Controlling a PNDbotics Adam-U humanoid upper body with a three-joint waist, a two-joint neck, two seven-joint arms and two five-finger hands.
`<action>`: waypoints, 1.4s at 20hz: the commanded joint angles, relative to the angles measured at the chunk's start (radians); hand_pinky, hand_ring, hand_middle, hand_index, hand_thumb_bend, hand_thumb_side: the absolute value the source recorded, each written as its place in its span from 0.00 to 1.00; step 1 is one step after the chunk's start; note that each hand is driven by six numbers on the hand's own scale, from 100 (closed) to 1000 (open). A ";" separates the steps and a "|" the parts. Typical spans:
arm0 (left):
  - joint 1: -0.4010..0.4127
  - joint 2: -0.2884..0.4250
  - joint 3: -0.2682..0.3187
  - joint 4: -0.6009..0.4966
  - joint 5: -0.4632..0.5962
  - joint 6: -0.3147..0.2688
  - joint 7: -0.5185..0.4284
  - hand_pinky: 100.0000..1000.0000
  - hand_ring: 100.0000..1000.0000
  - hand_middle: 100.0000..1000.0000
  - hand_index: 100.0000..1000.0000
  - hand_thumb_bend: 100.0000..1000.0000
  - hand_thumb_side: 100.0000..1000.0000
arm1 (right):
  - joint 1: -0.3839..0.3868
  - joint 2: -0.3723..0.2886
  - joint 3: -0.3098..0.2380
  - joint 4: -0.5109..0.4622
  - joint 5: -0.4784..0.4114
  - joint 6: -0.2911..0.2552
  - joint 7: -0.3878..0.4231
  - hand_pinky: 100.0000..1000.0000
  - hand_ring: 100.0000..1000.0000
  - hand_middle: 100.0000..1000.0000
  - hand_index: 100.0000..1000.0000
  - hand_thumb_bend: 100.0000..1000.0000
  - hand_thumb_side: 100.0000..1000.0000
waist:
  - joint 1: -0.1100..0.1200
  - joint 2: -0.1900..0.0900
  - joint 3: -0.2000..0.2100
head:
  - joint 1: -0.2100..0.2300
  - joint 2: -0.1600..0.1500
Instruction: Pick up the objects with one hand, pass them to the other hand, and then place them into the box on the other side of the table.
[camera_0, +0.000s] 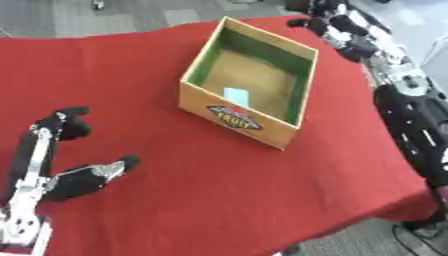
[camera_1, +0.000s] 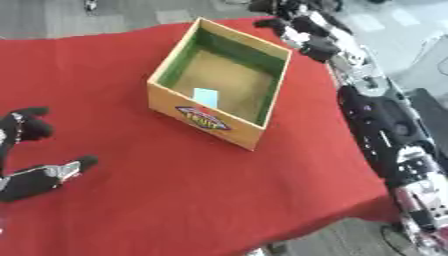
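Near the counter's (camera_0: 219, 190) near-left corner, above the red cloth (camera_0: 157, 75): left hand (camera_0: 66, 182), palm low, fingers (camera_0: 72, 122) and thumb spread wide and roughly level, nothing between them. Black fingertips, silver links along the forearm.

Toward the middle of the counter, somewhat to the right and angled to the edges: open wooden box (camera_0: 234, 116), tan outside, green inner walls, brown floor, a diamond-shaped printed label on the near wall. Inside, on the box floor by the near wall: small pale blue flat object (camera_0: 236, 95), rectangular, lying flat; no more to be told of it. No other loose object visible on the cloth.

Along the counter's right edge, running from the near-right corner to the far-right corner: right arm, black with silver joints, stretched out beyond the edge.

At the far-right corner, past the box's far corner: right hand (camera_1: 293, 22), dark, raised over the cloth edge. Fingers there bunched and blurred against the arm; wide or narrow cannot be told, nor whether anything is held.

Beyond the far edge: grey floor.
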 joint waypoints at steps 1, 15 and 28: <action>-0.016 0.047 0.034 -0.085 0.033 0.030 0.024 0.71 0.57 0.48 0.78 0.76 0.26 | 0.033 -0.066 -0.065 -0.089 -0.150 -0.007 0.030 0.88 1.00 0.81 1.00 0.00 0.41 | 0.007 -0.030 -0.009 | 0.086 -0.007; -0.060 0.358 0.139 -0.305 0.089 0.191 -0.101 0.76 0.66 0.58 0.81 0.81 0.24 | 0.279 -0.037 -0.198 -0.260 -0.225 0.055 -0.171 0.87 1.00 0.85 1.00 0.00 0.41 | 0.048 -0.055 -0.029 | 0.174 0.004; -0.113 0.567 0.154 -0.302 0.039 0.269 -0.287 0.77 0.69 0.60 0.81 0.89 0.22 | 0.346 0.011 -0.231 -0.302 -0.152 0.056 -0.225 0.86 1.00 0.85 1.00 0.00 0.41 | 0.053 -0.058 -0.042 | 0.223 0.000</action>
